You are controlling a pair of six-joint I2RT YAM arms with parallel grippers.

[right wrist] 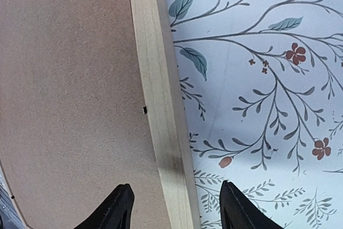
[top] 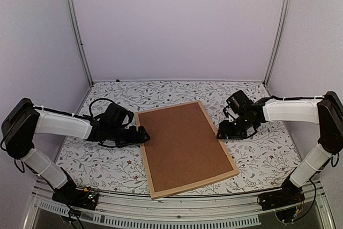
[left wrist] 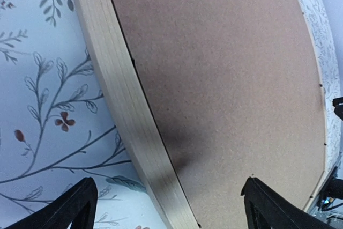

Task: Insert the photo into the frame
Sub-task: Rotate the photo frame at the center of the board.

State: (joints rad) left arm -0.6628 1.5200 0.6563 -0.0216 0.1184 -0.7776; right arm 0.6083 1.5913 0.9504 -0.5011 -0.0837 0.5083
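while my left gripper (left wrist: 169, 199) and right gripper (right wrist: 177, 205) gape astride frame (left wrist: 120, 111) rails, uneven squeeze may skew frame, dislodge backing board (top: 185, 146)

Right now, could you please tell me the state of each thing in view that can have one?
frame: lying flat on the floral tablecloth, back up.
backing board: seated in the frame, filling it.
photo: not visible.
left gripper: open, fingers wide either side of the frame's edge.
right gripper: open, fingers astride the opposite rail, gaps on both sides.
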